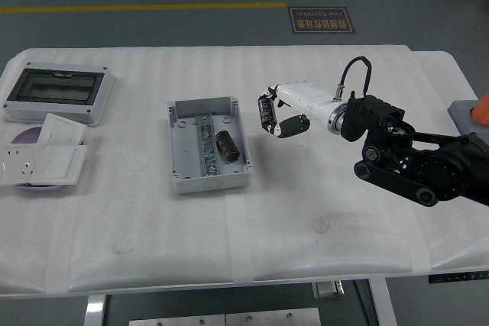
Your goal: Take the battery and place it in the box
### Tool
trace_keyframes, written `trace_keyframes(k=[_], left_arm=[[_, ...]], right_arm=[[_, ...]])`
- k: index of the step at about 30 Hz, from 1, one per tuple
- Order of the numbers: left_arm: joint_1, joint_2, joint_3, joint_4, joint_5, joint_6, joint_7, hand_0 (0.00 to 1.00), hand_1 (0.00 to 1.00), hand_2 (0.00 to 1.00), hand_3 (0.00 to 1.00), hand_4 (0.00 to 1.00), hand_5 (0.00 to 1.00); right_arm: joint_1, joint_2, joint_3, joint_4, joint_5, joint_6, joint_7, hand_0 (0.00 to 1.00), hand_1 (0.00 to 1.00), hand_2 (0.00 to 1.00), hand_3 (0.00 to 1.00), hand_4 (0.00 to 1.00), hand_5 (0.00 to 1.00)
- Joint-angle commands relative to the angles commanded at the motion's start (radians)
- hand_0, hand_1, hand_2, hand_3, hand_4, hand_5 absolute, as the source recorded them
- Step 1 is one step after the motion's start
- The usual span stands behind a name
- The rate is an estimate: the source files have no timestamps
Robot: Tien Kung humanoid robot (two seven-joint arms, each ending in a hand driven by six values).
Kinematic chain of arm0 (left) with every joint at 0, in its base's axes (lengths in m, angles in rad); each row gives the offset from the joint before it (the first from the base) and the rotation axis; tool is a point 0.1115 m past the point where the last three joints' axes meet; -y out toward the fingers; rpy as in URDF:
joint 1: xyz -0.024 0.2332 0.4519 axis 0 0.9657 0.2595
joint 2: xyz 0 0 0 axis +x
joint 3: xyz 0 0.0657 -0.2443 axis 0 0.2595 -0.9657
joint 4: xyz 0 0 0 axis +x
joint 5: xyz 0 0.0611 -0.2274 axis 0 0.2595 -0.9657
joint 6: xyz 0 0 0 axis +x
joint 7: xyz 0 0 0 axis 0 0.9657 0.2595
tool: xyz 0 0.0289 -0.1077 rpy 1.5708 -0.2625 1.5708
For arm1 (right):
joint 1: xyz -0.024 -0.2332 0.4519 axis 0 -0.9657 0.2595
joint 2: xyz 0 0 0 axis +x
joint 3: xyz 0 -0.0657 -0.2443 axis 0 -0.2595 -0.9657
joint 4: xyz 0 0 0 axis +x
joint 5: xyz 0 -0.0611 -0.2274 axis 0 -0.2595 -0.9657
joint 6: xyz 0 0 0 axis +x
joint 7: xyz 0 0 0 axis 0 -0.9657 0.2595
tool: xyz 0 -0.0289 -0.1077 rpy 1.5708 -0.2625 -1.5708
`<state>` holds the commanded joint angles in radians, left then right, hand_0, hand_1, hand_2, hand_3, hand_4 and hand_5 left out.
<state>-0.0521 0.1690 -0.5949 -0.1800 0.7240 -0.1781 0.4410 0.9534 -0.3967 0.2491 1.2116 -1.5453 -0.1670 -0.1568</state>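
My right hand [276,114] comes in from the right and is shut on a black cylindrical battery [265,111], holding it upright above the table, just right of the grey open box [206,144]. The box sits at the table's middle with its lid off. Another black battery [227,146] lies inside the box, in its right half, beside a metal rail [205,141]. My left hand is not in view.
A grey enclosure with a dark window [59,91] stands at the far left. White socket plates [42,159] lie in front of it. A grey block with an orange object [474,118] sits on the table, at its right edge.
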Motion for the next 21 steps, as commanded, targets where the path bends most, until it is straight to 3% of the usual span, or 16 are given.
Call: trace_keyframes(k=[5,10,11,16,17,21], left_arm=[[0.004,-0.002,-0.031,0.0,0.031,-0.008,0.017,0.671,0.663,0.486,0.533,0.416,0.385],[0.008,-0.003,-0.062,0.0,0.06,-0.015,0.03,0.671,0.663,0.486,0.533,0.416,0.385],[0.009,-0.003,-0.065,0.0,0.062,-0.016,0.032,0.671,0.663,0.485,0.532,0.417,0.385],[0.011,-0.004,-0.076,0.0,0.072,-0.018,0.037,0.671,0.663,0.485,0.532,0.417,0.385],[0.012,-0.005,-0.077,0.0,0.073,-0.018,0.038,0.671,0.663,0.485,0.532,0.419,0.385],[0.012,-0.005,-0.082,0.0,0.078,-0.02,0.041,0.671,0.663,0.485,0.532,0.419,0.385]], right_arm=[[-0.039,0.058,0.093,0.07,-0.044,-0.02,-0.001,0.816,0.686,0.652,0.678,0.542,0.302],[-0.086,0.12,0.11,0.063,-0.072,-0.049,0.01,0.816,0.686,0.652,0.678,0.542,0.302],[-0.094,0.129,0.107,0.056,-0.074,-0.051,0.01,0.837,0.755,0.779,0.833,0.722,0.414],[-0.13,0.164,0.078,0.012,-0.085,-0.06,0.011,0.837,0.755,0.779,0.833,0.722,0.414],[-0.134,0.168,0.073,0.006,-0.088,-0.061,0.011,0.94,0.891,0.983,0.998,0.831,0.444],[-0.144,0.178,0.054,-0.014,-0.094,-0.062,0.008,0.94,0.891,0.983,0.998,0.831,0.444]])
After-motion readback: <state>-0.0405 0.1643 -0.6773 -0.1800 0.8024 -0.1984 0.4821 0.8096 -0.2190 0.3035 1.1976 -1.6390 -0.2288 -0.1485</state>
